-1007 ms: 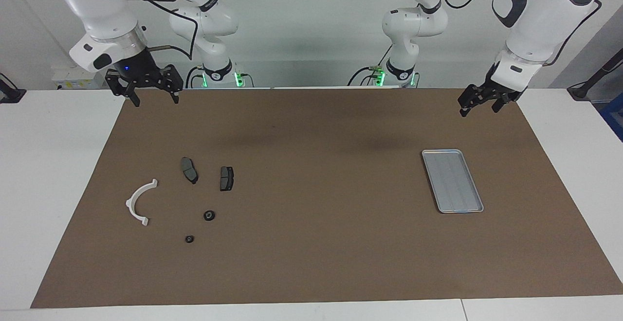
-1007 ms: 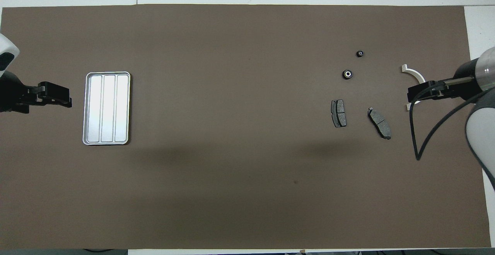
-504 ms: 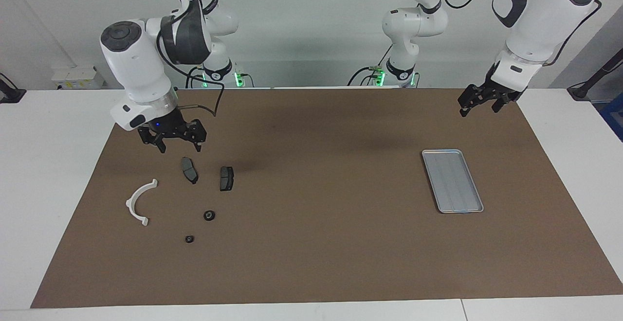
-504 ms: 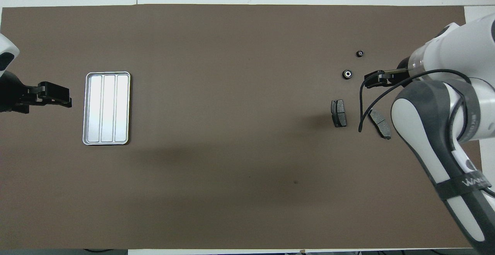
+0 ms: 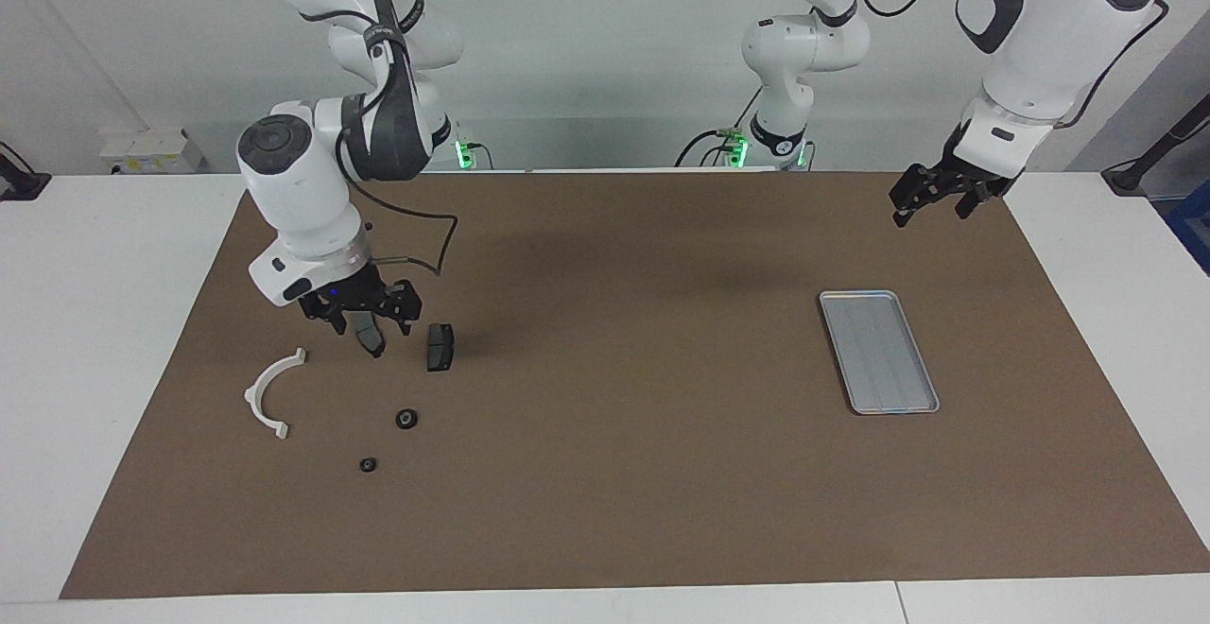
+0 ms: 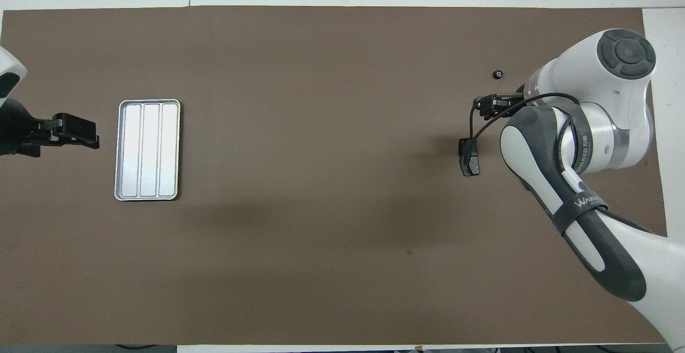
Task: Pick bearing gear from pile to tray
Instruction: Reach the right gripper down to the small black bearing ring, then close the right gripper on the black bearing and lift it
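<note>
Brown mat (image 5: 624,473) covers most of a white table (image 5: 95,321); plain pale wall at the robots' end, green lights glowing at both arm bases. A white box sits on the table edge by the wall at the right arm's end.

Right arm reaches out over the pile. Grey lettering on its forearm band in the overhead view starts "WAN", the rest not readable; more text on the wrist ring, too small to read. Right gripper (image 5: 361,321) hangs low over the pile, about above the bearing gear, fingers spread apart, nothing held. Two dark grey brake pads lie near the gripper, closer to the robots. White curved half-ring bracket (image 5: 272,391) lies near the gripper toward the right arm's end of the table. Bearing gear (image 5: 406,418), small, black and round, sits on the mat under the gripper, untouched. Smaller black gear (image 5: 368,464) lies farther out again, apart from everything.

Left arm waits. Left gripper (image 5: 931,201) hovers above the mat edge at the left arm's end; cannot tell from its fingers how wide it stands, nothing in it. Silver-grey metal tray (image 5: 865,301), ridged lengthwise, lies on the mat beside that gripper, toward the middle, well apart from the pile.
</note>
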Available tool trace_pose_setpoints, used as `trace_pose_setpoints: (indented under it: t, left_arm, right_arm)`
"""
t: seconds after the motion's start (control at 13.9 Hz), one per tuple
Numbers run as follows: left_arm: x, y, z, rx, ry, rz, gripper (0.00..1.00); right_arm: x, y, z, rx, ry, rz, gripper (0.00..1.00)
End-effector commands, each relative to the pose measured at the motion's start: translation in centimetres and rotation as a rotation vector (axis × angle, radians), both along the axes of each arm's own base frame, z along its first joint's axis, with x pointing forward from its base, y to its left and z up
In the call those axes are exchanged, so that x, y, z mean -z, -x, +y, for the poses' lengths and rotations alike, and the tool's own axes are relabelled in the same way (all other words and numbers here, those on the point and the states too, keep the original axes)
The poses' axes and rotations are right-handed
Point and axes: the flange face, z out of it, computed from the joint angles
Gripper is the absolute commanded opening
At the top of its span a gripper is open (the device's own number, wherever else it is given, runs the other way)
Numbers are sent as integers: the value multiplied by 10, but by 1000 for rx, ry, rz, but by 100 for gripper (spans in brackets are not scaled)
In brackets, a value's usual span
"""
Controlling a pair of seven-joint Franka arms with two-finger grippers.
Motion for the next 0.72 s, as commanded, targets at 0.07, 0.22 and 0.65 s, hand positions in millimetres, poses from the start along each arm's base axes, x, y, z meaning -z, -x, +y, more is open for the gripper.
trace_pose_setpoints:
  t: [0.07,0.22,0.65]
  left_arm:
    - [-5,8,0,3,11,3,100]
    - [-5,8,0,3,11,3,100]
    - [-5,9,0,3,11,4,100]
  right_arm:
    - [21,-7,2,31,19,-3,93]
    - [34,-12,4,36,18,-10,92]
    - [65,-32,6,48,30,-17,88]
